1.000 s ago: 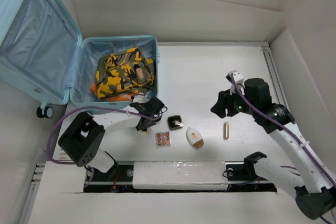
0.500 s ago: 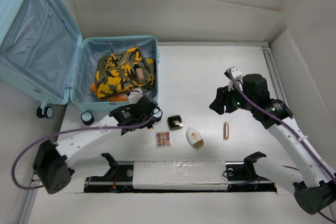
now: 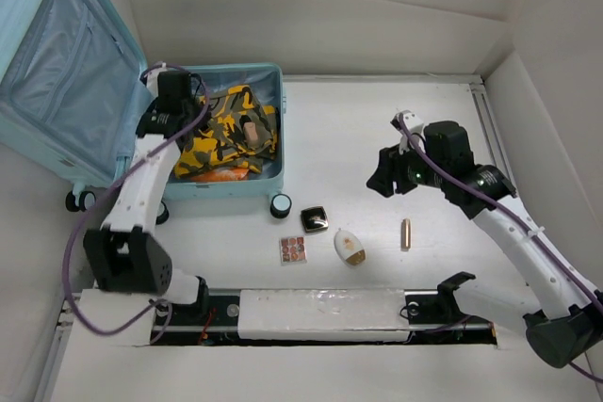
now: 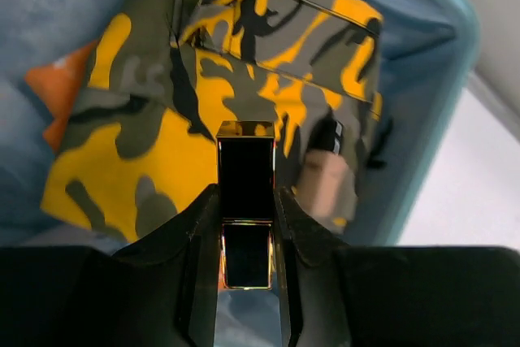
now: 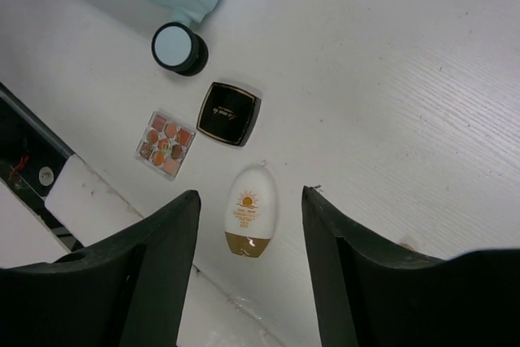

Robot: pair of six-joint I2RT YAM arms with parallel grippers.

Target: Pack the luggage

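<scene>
1. Light-blue luggage lies open directly under the left gripper; its rim passes on this gripper's right side.
2. Camouflage garment fills the luggage, just below the same gripper.
3. Right gripper hangs with jaws apart and empty, above the sunscreen bottle.
4. Black-and-gold case is clamped between the left jaws. I judge the step is placing it inside; next, lower a little, then open.
</scene>
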